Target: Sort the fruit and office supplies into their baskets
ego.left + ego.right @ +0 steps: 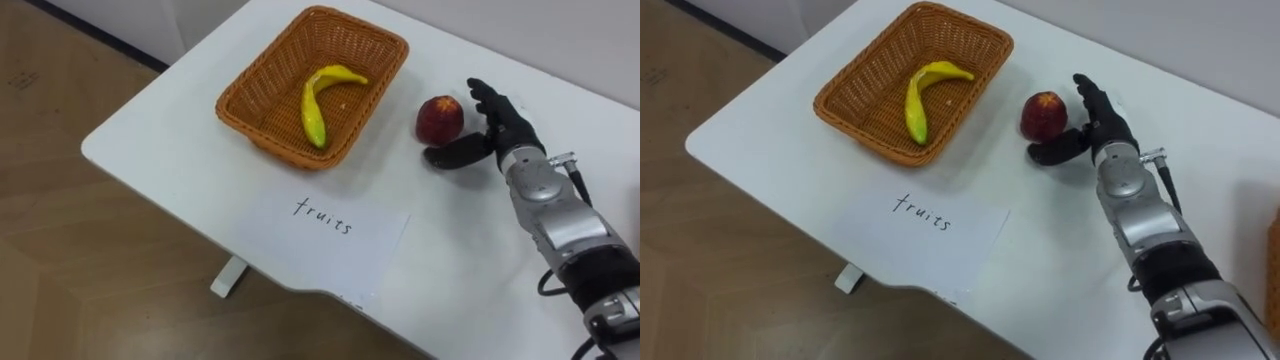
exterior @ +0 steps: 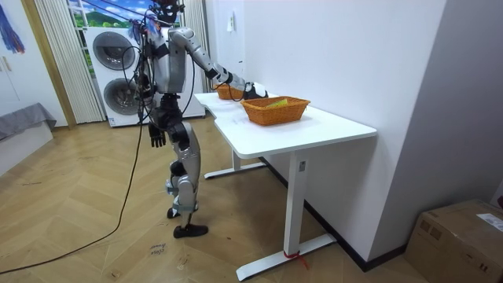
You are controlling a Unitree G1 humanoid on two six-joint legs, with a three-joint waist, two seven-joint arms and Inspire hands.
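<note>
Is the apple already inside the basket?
No, the apple sits on the table beside the basket, right next to the robot hand.

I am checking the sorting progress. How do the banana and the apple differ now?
The banana is yellow, long and curved; the apple is red and round. The banana lies inside the wicker basket; the apple sits on the table beside it, at the right robot hand. Both are fruit.

The right hand [image 1: 508,125] is clad in black; the forearm is cased in silver, with black cabling.
</note>
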